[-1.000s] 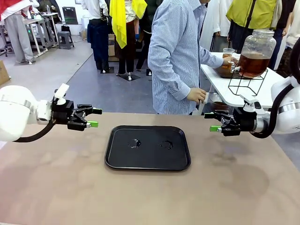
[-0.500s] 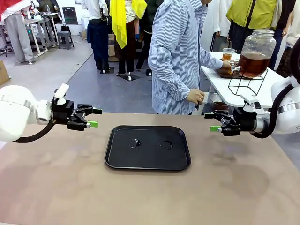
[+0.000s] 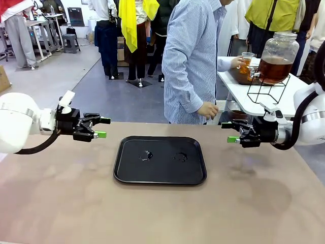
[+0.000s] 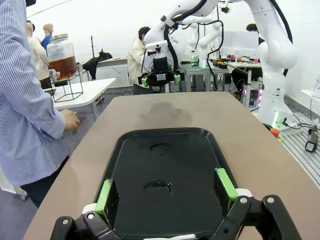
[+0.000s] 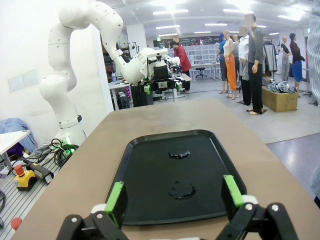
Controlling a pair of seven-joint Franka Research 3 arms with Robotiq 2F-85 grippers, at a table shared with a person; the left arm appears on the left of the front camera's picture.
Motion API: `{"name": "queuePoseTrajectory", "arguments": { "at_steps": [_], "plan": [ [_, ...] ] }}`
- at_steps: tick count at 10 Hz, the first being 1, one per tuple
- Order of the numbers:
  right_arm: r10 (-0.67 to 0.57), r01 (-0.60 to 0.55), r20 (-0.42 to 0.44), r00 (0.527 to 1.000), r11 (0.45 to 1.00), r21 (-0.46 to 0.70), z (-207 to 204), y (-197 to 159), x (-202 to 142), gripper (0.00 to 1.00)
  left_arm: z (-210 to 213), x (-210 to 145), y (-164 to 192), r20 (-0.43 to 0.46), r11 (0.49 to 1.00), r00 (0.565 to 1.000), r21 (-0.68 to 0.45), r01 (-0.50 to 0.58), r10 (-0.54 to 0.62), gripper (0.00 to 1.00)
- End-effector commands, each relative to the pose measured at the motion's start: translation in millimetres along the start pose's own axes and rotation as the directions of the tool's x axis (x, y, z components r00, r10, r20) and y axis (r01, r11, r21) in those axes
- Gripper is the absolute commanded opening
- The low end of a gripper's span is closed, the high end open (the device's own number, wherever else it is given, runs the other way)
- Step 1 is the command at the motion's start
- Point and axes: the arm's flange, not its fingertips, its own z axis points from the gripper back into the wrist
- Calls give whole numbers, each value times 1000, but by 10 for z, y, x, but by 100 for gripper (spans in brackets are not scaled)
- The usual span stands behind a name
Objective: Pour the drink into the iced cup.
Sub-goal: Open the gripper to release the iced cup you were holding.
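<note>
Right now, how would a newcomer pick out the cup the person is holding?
Find the white side table behind the person. A big glass jar of amber drink stands there on a wire stand. The cup is left of it, in the person's hand: small, clear, amber-filled.

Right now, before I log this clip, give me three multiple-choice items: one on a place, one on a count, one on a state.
1. Where is the drink dispenser jar?
A. on the black tray
B. on a wire stand on the white side table
C. in the left gripper

2. How many wet ring marks are on the black tray?
A. none
B. two
C. five

3. How do the left gripper and right gripper stand?
A. both open, holding nothing
B. both shut on cups
C. left shut, right open

Key: 1 B, the jar sits on the stand beyond the main table; 2 B, two rings glisten mid-tray; 3 A, green pads apart in both wrist views.
</note>
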Motion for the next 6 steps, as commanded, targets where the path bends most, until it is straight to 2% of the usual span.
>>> {"name": "queuePoseTrajectory", "arguments": {
  "at_steps": [1, 6],
  "plan": [
    [2, -2, -1, 1000, 1000, 2, -5, -21, 29, 100, -16, 21, -2, 8, 1000, 1000, 12, -1, 1, 100],
    [2, -2, -1, 1000, 1000, 2, -5, -21, 29, 100, -16, 21, -2, 8, 1000, 1000, 12, -1, 1, 100]
  ]
}}
